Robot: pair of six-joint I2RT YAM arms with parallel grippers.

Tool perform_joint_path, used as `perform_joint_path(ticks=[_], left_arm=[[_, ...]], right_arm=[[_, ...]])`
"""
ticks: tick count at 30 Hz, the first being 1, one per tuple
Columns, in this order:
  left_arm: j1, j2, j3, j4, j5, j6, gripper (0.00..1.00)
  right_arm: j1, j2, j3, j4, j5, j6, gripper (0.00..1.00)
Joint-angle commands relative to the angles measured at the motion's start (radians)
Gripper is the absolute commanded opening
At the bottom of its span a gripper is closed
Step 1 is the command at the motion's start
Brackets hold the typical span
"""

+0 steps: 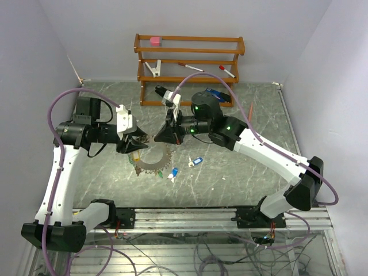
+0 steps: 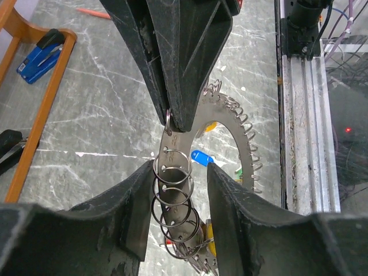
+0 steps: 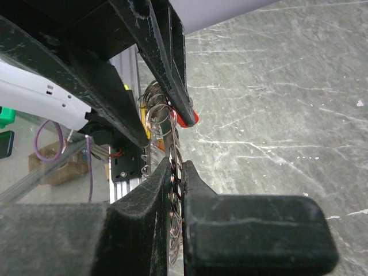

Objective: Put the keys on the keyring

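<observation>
Right jaws pinch the keyring (image 2: 230, 122) at its rim, left jaws stand half-open astride that rim, and loose keys (image 1: 197, 161) lie on the worktop (image 1: 241, 115) nearby.

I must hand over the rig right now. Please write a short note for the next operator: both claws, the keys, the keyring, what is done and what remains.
Right claw: shut on the keyring at its rim.
Left claw: open, one finger on each side of the small split rings on that rim.
Keys: a blue-tagged key and a second key lie loose on the table beside the keyring.
Done: the keyring is gripped. Whether any key already hangs on it, I cannot tell.
Left: pick up the loose keys and thread them on.
</observation>
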Motion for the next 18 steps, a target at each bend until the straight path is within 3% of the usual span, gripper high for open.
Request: perform_joint_path(ticks=[1, 18], left_arm=[[-0.009, -0.014, -0.014, 0.021, -0.007, 0.018, 0.48], [-0.009, -0.016, 0.020, 0.034, 0.023, -0.017, 0.11]], right_arm=[[0.004, -0.008, 0.051, 0.037, -0.024, 0.026, 0.00], [0.003, -0.003, 0.042, 0.052, -0.034, 0.053, 0.00]])
